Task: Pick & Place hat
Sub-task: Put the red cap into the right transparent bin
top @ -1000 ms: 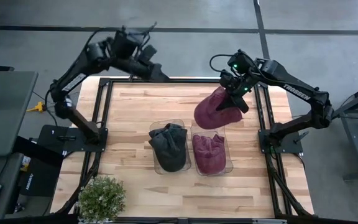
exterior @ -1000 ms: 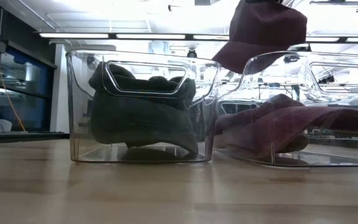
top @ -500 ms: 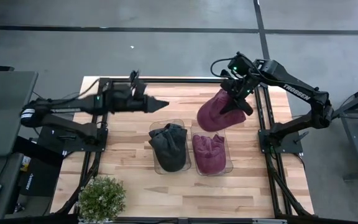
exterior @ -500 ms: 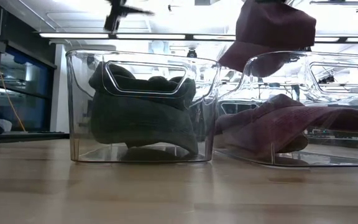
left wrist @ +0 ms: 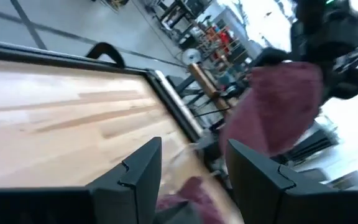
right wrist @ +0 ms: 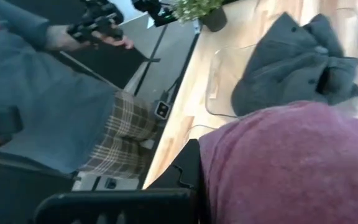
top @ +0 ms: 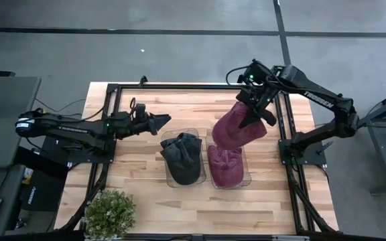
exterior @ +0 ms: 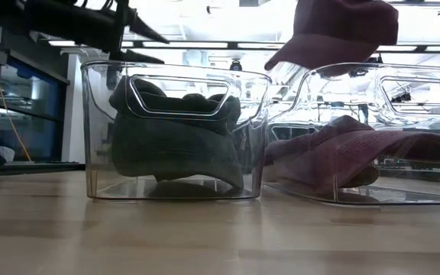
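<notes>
Maroon hat (top: 236, 127) gripped in right claw (top: 254, 115), unplaced.
Clear bin (top: 244, 175) below claw awaited it; left claw (top: 158, 122) hovered open.

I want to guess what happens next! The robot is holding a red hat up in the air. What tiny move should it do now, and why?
Probably lower it a bit. The right gripper holds the red hat above the right bin, which already has a red hat inside; the gray hat fills the other bin. In the low view the held hat hangs above the bin's rim, so dropping now could miss.
</notes>
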Controlling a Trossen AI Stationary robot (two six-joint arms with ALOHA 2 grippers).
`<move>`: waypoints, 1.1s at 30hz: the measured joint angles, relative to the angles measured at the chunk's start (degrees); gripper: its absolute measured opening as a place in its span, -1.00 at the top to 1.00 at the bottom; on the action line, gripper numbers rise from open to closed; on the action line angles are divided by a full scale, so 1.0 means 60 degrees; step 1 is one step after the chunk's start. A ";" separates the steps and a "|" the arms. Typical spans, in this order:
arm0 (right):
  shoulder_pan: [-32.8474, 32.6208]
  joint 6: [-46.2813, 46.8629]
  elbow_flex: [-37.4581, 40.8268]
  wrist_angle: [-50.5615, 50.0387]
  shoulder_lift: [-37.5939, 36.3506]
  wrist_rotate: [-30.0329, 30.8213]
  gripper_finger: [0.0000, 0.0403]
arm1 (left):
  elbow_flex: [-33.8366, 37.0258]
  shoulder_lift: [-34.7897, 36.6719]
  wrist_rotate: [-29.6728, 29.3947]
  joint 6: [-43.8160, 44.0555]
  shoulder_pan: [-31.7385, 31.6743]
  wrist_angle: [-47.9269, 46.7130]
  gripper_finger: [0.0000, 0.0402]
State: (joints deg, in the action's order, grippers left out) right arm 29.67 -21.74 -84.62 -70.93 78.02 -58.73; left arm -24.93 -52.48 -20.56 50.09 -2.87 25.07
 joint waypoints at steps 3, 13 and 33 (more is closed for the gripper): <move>-0.0315 0.0117 0.0000 -0.0002 0.0020 -0.0006 1.00 | 0.0066 -0.0023 0.0021 -0.0608 -0.0016 -0.0014 0.16; -0.1352 0.0586 0.0000 -0.0129 0.0316 -0.0008 1.00 | 0.0066 -0.0037 0.0749 -0.4088 -0.0018 -0.0525 0.16; -0.3027 -0.0135 0.0000 -0.0803 0.2018 0.0608 1.00 | 0.1790 -0.0037 0.1529 -0.4460 -0.0018 0.1298 0.16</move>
State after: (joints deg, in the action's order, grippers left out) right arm 11.51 -22.55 -84.62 -75.74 90.13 -55.08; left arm -14.19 -52.71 -11.38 23.33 -2.98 32.85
